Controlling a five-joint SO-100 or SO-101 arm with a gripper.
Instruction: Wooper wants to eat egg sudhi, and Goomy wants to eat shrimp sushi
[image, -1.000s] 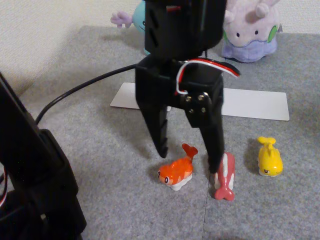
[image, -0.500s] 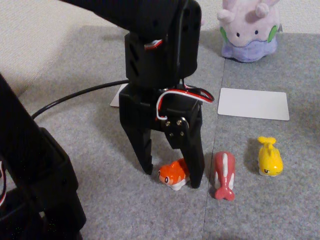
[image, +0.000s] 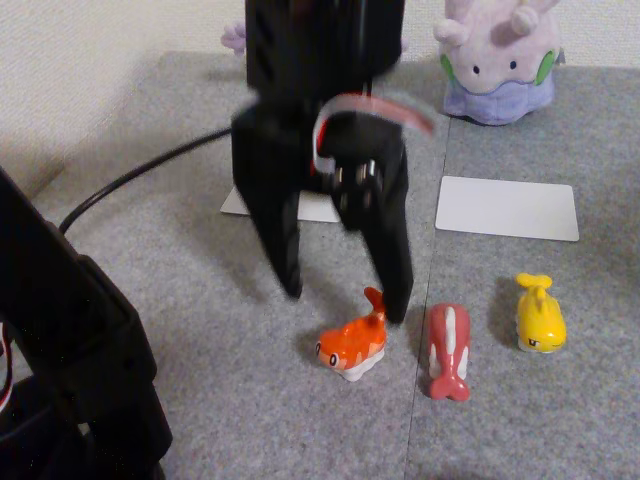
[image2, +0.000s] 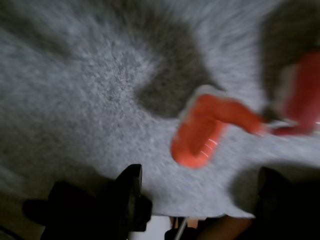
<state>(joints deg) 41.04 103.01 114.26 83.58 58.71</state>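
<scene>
The orange shrimp sushi (image: 352, 343) lies on the grey carpet, and my gripper (image: 345, 303) hangs open just above it, blurred by motion, with a finger on each side of its tail. In the wrist view the shrimp sushi (image2: 205, 131) lies ahead of the open gripper (image2: 200, 192), touching neither finger. The yellow egg sushi (image: 540, 315) lies at the right. Goomy (image: 497, 60) sits at the back right. Wooper (image: 235, 38) is hidden behind my arm except for a purple gill.
A pinkish-red striped figure (image: 447, 350) lies between the orange and yellow ones. Two white cards (image: 508, 207) lie flat in front of the plushes, one half behind my arm. A black cable (image: 130, 180) crosses the left carpet. A black stand (image: 70, 340) fills the near left.
Half a second ago the open fingers stood low around the shrimp sushi. They have since risen and the shrimp sushi stays on the carpet.
</scene>
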